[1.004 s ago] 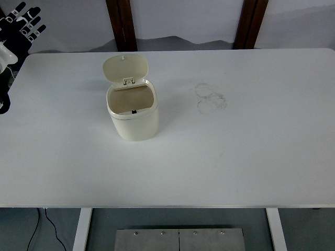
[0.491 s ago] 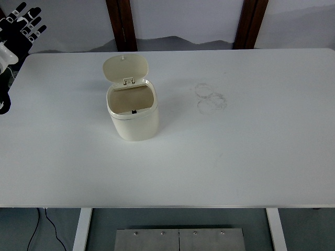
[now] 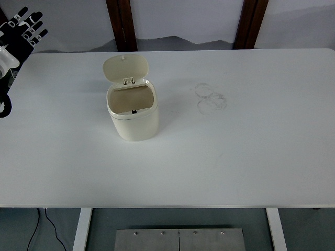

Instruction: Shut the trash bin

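Down a tiny bit goes the left hand [image 3: 23,30] at the far left corner, fingers spread, holding nothing. Nothing else moved. Well apart, the trash bin [image 3: 133,112] sits left of the middle, its lid [image 3: 125,68] tipped back, not shut yet.

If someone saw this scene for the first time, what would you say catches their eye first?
The cream trash bin left of centre on the white table, its lid tipped up behind the open mouth. Next, the black left robot hand, fingers spread, at the top left corner, and faint ring marks right of the bin.
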